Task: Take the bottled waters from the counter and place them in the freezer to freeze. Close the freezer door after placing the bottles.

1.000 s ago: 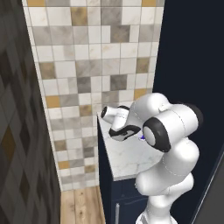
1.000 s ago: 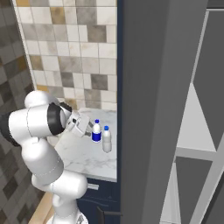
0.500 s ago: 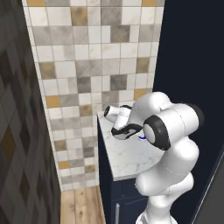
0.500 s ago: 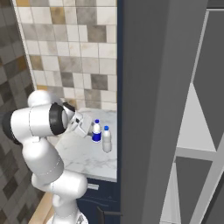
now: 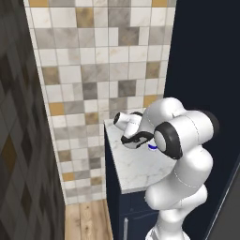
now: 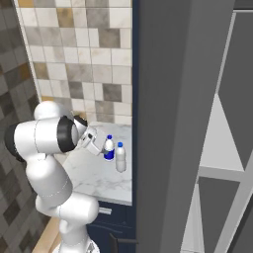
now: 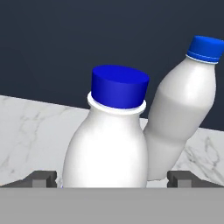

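Two bottled waters stand close together at the right end of the marble counter [image 6: 91, 173]: one with a dark-blue label [image 6: 109, 148] and a plain whitish one [image 6: 120, 158]. In the hand view the nearer bottle [image 7: 109, 144] with its blue cap rises between the two fingertips [image 7: 41, 178], and the whitish bottle [image 7: 179, 113] stands behind it to the right. My gripper [image 6: 97, 143] is open and level with the labelled bottle, its fingers on either side without closing on it. A blue bit of bottle [image 5: 152, 147] peeks past my arm. The freezer [image 6: 183, 123] stands right of the counter.
The freezer's light grey shelves [image 6: 217, 153] show at the far right, so it stands open. A tiled wall [image 5: 93, 70] backs the counter [image 5: 136, 168]. Navy cabinet fronts [image 6: 116, 225] sit below the slab, with wood floor [image 5: 89, 220] to the left.
My hand has moved to the right along the counter, closer to the bottles. The bottles have not moved and the jaws have stayed open.
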### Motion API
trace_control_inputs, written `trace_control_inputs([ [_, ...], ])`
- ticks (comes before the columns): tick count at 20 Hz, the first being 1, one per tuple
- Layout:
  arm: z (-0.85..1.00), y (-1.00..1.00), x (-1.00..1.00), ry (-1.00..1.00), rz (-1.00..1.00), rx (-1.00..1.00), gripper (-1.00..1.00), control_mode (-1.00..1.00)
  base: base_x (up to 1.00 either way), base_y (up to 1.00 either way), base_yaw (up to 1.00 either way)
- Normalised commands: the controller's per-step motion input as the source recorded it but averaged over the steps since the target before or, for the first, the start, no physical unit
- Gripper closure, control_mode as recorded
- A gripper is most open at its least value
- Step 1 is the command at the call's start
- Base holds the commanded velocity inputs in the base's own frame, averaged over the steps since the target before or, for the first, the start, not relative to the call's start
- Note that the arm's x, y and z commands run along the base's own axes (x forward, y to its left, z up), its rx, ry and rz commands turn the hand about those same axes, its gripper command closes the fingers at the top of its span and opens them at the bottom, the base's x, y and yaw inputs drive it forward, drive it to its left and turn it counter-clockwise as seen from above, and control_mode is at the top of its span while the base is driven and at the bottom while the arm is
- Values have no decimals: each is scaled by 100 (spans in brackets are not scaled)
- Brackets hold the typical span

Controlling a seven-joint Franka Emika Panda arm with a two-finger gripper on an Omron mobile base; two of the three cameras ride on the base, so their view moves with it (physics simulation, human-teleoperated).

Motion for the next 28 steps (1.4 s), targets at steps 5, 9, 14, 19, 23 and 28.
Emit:
trace_control_inputs([
  [5,0,0,0,0,0,0,-100,-100,0,0,0],
  [9,0,-1,0,0,0,0,-100,-100,0,0,0],
  [14,0,0,0,0,0,0,100,-100,0,0,0],
  [19,0,0,0,0,0,0,100,-100,0,0,0],
  [23,0,0,0,0,0,0,100,-100,0,0,0],
  [28,18,12,5,3,4,0,100,-100,0,0,0],
])
